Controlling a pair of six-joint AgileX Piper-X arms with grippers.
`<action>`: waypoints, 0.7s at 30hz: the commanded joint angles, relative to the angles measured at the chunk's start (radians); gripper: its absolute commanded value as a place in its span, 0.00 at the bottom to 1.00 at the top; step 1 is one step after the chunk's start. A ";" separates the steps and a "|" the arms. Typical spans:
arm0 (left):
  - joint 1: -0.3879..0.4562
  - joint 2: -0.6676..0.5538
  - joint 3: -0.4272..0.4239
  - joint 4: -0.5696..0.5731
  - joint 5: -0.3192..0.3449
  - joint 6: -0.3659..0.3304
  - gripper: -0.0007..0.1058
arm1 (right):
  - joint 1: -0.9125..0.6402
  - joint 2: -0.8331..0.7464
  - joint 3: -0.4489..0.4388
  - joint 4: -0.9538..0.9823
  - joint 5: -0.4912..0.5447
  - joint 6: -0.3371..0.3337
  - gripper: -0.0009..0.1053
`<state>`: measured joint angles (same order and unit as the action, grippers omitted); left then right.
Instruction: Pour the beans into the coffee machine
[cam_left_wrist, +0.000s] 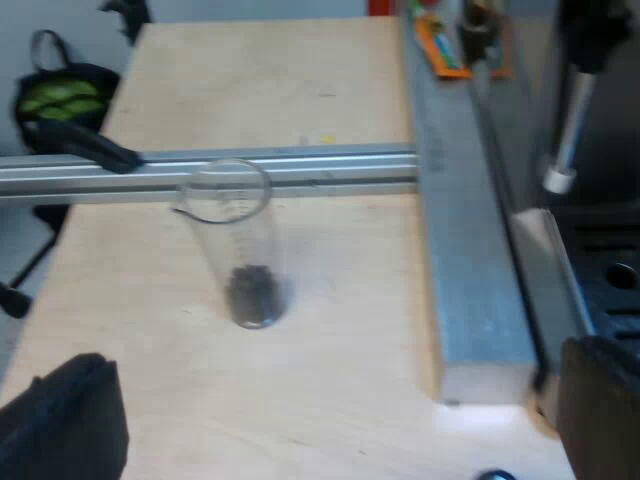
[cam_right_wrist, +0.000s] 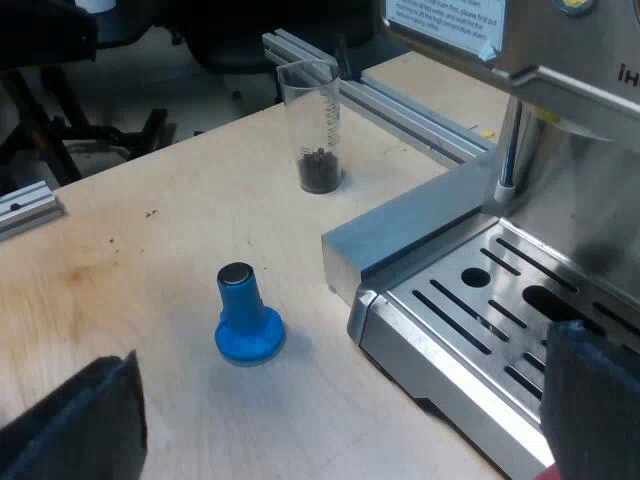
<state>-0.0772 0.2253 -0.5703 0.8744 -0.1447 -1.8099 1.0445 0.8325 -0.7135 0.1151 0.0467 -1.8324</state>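
Pouring is not yet begun: the measuring glass (cam_left_wrist: 240, 250) stands upright on the tabletop (cam_left_wrist: 330, 330) just beside the metal rail (cam_left_wrist: 330, 165), beans (cam_left_wrist: 252, 292) in its bottom, while the left gripper (cam_left_wrist: 330, 420) and right gripper (cam_right_wrist: 330, 410) both gape wide and empty, leaving grasp, lift and tipping into the espresso machine (cam_right_wrist: 560, 100).

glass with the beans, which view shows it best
The right wrist view: the glass stands whole and upright on the table, its scale marks and the beans at its bottom plain to see. The left wrist view looks down on it, its rim crossing the rail, marks hard to read.
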 joint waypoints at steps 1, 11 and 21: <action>0.000 0.003 0.016 -0.023 -0.053 -0.011 0.83 | 0.001 -0.001 -0.001 -0.007 0.001 -0.002 0.77; 0.123 0.004 0.056 -0.075 0.034 -0.024 0.83 | 0.001 -0.001 -0.001 -0.007 0.001 -0.002 0.77; 0.372 0.075 0.056 -0.090 0.165 0.106 0.83 | 0.001 -0.001 -0.001 -0.007 0.001 -0.002 0.77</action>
<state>0.2953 0.2970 -0.5117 0.7995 0.0000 -1.7061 1.0445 0.8325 -0.7135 0.1151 0.0467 -1.8324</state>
